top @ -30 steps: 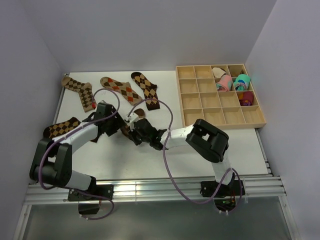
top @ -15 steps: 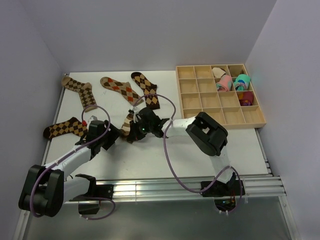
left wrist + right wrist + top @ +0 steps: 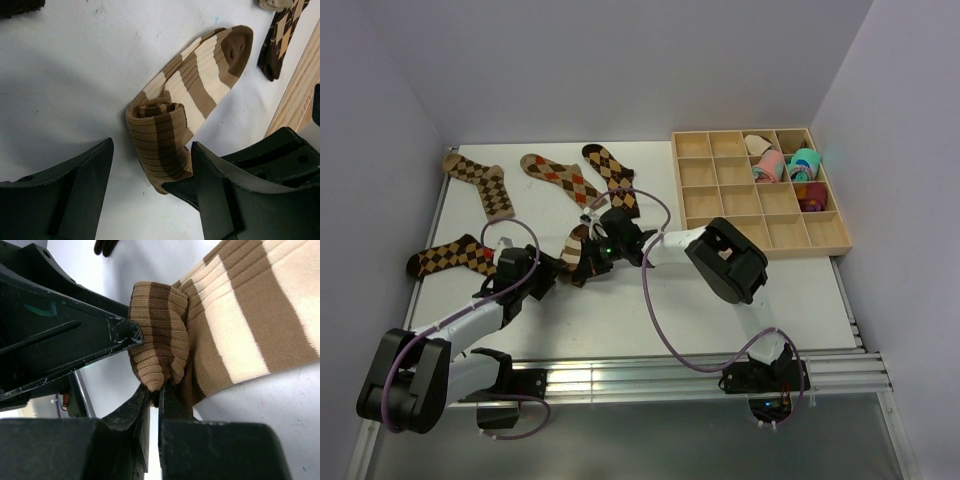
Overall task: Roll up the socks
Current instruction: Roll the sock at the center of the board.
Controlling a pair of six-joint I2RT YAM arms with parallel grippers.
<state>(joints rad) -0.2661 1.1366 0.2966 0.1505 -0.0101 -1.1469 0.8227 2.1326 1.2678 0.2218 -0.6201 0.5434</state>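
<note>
– Striped sock [image 3: 578, 243]: position in the overhead view?
– On the table [image 3: 650, 310], left of centre, partly rolled. Both arms reach to its rolled end; the left gripper [image 3: 546, 276] and right gripper [image 3: 590, 262] meet there. Four argyle socks [image 3: 563, 180] lie flat, three behind it and one at the left edge. The tray [image 3: 735, 203] stands to the right with pink and teal rolled bundles [image 3: 770, 165] in its rear compartments.
– Left wrist view: finger state?
– The left gripper [image 3: 152, 150] is spread wide. The sock's [image 3: 200, 85] rolled end lies between the fingers, which do not press on it. The toe half lies flat on the table. One black finger of the right gripper sits under the roll's near edge.
– Right wrist view?
– The right gripper [image 3: 152, 400] is nearly closed, pinching the lower edge of the sock's [image 3: 240, 305] roll between its fingertips. One finger tip of the left gripper touches the side of the roll.
</note>
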